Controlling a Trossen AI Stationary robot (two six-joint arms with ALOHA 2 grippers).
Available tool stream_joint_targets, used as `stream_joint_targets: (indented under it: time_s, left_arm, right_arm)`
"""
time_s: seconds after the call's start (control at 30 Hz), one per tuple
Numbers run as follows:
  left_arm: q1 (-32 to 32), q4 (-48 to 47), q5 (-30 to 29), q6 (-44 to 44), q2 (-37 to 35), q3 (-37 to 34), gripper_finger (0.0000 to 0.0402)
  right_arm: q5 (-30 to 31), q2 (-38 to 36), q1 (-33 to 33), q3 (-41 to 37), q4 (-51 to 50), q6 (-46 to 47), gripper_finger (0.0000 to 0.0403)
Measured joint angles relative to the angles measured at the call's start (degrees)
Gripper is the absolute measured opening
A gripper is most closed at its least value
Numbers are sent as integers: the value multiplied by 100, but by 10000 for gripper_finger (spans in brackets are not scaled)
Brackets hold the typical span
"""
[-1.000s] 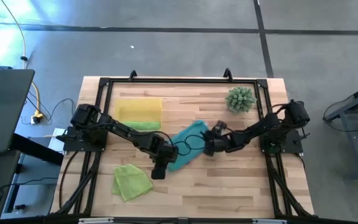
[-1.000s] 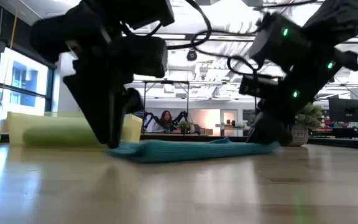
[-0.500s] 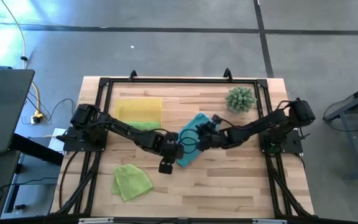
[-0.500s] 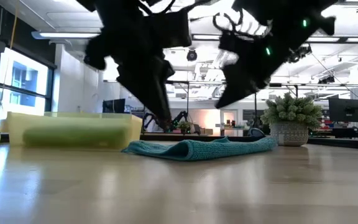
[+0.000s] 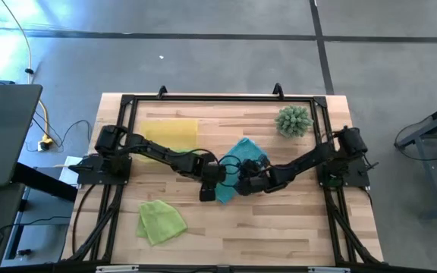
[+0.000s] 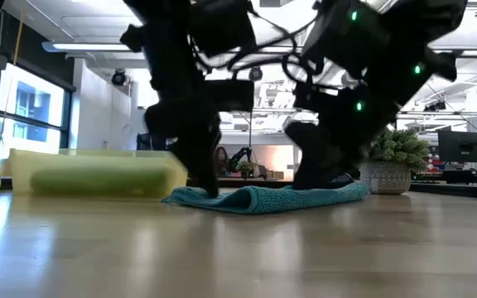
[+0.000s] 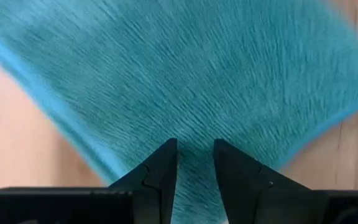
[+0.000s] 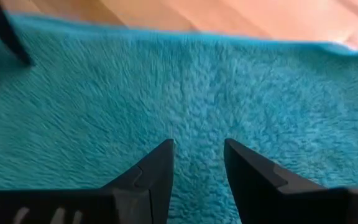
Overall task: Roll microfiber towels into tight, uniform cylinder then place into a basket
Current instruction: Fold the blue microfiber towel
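Table: both grippers now over teal towel.

Both arms are showing as dark, near-black jointed links, with black cables looping loose between the segments. Small green indicator lights are glowing on the right arm's housings, just above the right pincer. The left pincer is reading as a blocky black silhouette tapering to its tips. Up close, each pincer is presenting two matte black fingers, wedge-shaped, with stepped inner edges and flat angled faces. The right pincer's fingers are looking the same: plain, dark, no markings showing.
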Motion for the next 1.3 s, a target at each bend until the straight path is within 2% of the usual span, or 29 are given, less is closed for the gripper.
stream_joint_targets:
  time_s: [0.17,0.3,0.5,0.7,0.9,1.1,1.17,1.3]
  left_arm:
    - [-236,113,69,-384,296,26,94]
    - [-461,398,299,-707,369,23,94]
    - [-745,1109,748,-457,304,-11,94]
    - [-785,1086,441,-191,71,-14,94]
    - [-785,1171,254,207,33,-7,94]
    - [-747,1217,160,584,26,-2,94]
    - [-717,1201,158,619,26,-2,94]
    - [-703,1180,119,429,78,-3,94]
  right_arm:
    - [110,168,-67,18,-306,-550,133]
    - [516,120,-185,14,-693,-1159,133]
    - [636,-354,-307,143,-949,-1390,133]
    - [-19,-848,90,455,-920,-590,133]
    - [-103,-914,731,598,-622,-578,133]
    - [-1219,-914,1116,593,-64,-395,133]
    - [-1314,-916,1199,593,67,-402,133]
    - [-1397,-916,1306,593,94,174,133]
